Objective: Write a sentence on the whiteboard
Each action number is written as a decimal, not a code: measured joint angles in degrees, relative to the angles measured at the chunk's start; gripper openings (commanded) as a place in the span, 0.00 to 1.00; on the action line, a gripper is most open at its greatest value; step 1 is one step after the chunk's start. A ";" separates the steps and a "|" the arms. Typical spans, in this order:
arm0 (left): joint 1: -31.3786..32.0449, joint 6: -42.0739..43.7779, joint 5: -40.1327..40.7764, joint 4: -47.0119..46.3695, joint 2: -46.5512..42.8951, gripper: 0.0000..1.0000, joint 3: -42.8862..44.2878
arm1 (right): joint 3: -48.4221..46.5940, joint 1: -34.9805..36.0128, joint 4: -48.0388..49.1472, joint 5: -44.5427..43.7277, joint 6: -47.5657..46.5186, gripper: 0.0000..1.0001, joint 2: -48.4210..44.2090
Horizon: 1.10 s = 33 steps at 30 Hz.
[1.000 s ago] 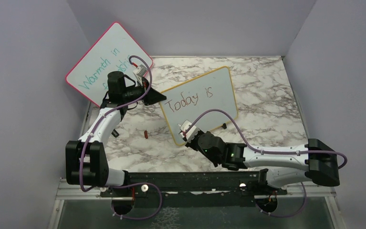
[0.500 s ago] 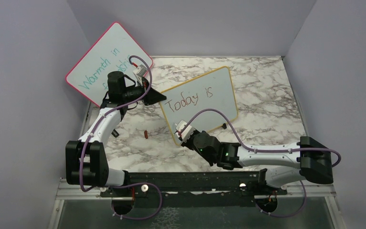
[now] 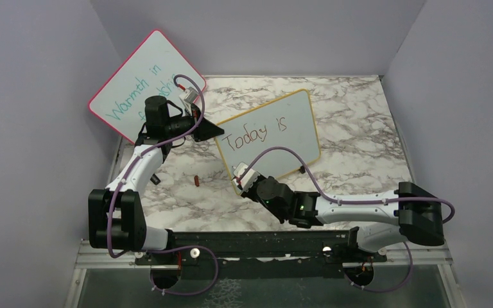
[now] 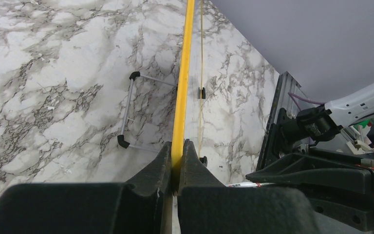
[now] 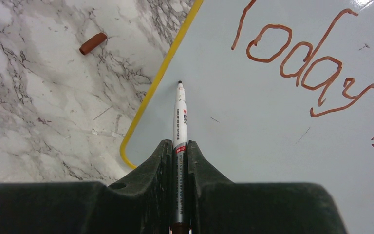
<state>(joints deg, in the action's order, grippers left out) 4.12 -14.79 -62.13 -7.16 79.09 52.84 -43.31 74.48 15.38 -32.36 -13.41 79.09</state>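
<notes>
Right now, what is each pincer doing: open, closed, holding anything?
Left pincer: closed on the whiteboard, gripping its yellow frame edge.
Right pincer: closed on the marker.

pink-framed board point(image 3: 135, 77): leaning far-left | red-brown cap point(image 3: 196, 181): lying on marble table point(image 3: 359, 128)

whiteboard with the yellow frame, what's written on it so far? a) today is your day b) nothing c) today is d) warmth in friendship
C: the whiteboard carries only "Today is", and the marker in the right fingers points at blank board.
</notes>
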 measured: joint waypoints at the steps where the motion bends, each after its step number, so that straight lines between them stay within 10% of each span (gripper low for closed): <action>1: 0.00 0.02 0.00 0.00 0.00 0.00 0.00 | -0.22 0.09 0.00 -0.02 0.00 0.01 0.13; 33: 0.02 0.02 0.02 0.00 0.00 0.00 0.00 | -1.33 0.46 -1.44 -4.07 2.10 0.00 0.85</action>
<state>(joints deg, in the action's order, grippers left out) 4.14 -14.76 -62.11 -7.16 79.09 52.84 -44.64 74.94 13.93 -36.42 -11.31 79.94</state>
